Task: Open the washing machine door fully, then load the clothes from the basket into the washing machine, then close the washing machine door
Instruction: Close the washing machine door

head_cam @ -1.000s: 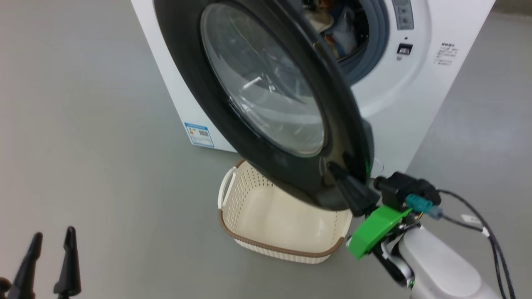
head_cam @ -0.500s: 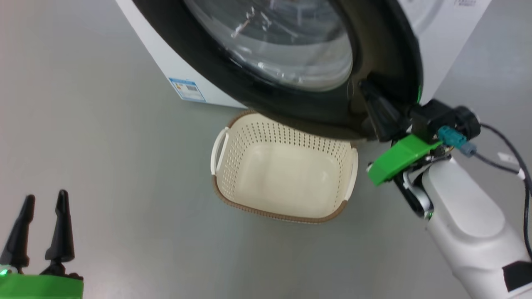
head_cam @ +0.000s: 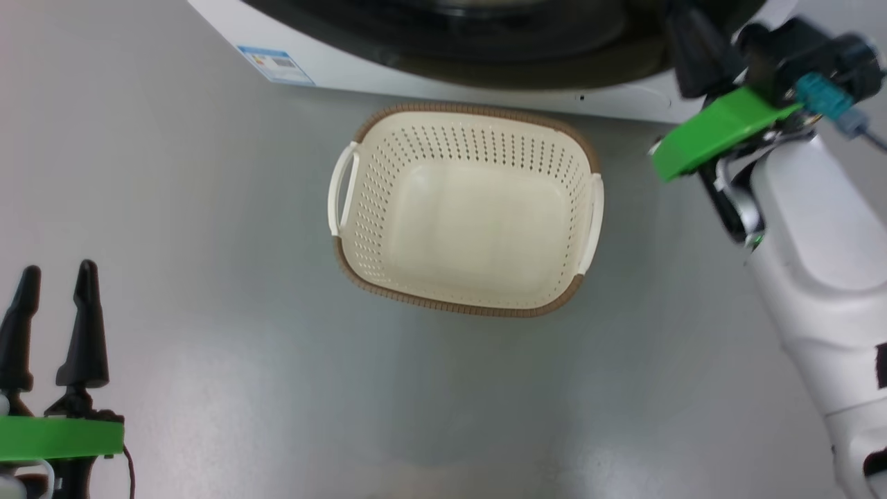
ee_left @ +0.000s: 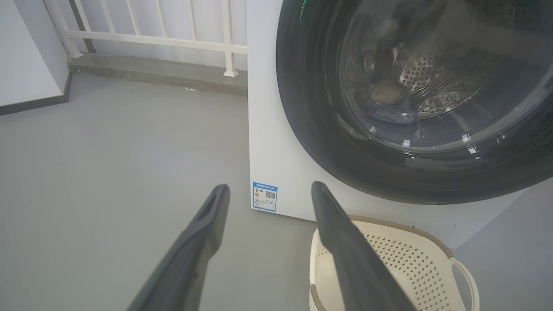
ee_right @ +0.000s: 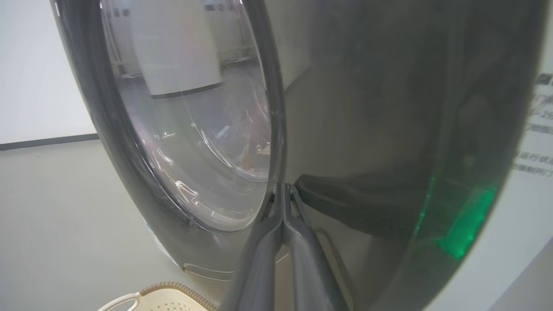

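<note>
Door-closing stage: right gripper (ee_right: 283,190), 2 fingers pressed together, bears tip-first on the washing machine door (ee_right: 181,129), apparently to swing it shut; left gripper (head_cam: 57,270) hangs wide apart, idle. Basket (head_cam: 471,305) stands empty below the door; clothes (ee_left: 386,103) lie inside the washing machine (ee_left: 268,129).

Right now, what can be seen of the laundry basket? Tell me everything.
The basket is a small rounded-rectangular tub of cream-white plastic. Its walls are perforated and its bottom is plain, with a brown woven-look rim and a loop handle at each short end. It stands upright and empty on the grey floor, close in front of the washing machine; whether the two touch is unclear. Nothing else touches it.
</note>
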